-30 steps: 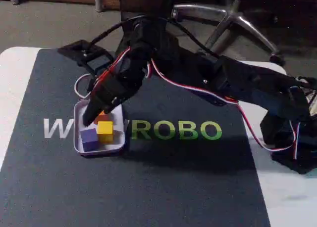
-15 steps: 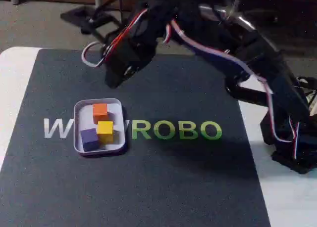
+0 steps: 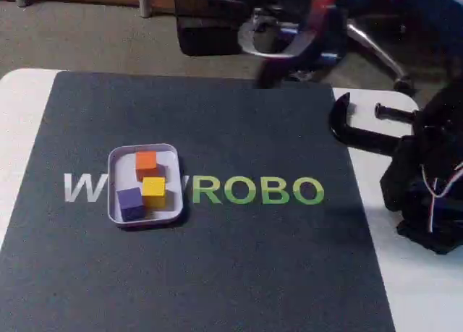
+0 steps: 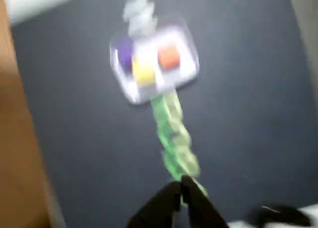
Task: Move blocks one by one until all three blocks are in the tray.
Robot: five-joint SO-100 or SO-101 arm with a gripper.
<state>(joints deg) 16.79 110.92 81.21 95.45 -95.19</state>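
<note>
1. White tabletop (image 3: 22, 122) under a dark mat (image 3: 217, 274) lettered white and green; carpeted floor and chair legs (image 3: 362, 39) across the top of the fixed view.
2. Tray (image 3: 114, 205) left of centre on the mat, holding all three: orange block (image 3: 146, 163) at the back, yellow block (image 3: 153, 190) in front of it, purple block (image 3: 130, 202) at lower left, touching the yellow.
3. Gripper (image 4: 181, 190) at the bottom edge of the blurred wrist view, fingertips drawn together, holding nothing, well apart from the tray (image 4: 189, 74) near the top.
4. Arm base at the right edge of the fixed view; bare mat all round the tray.
</note>
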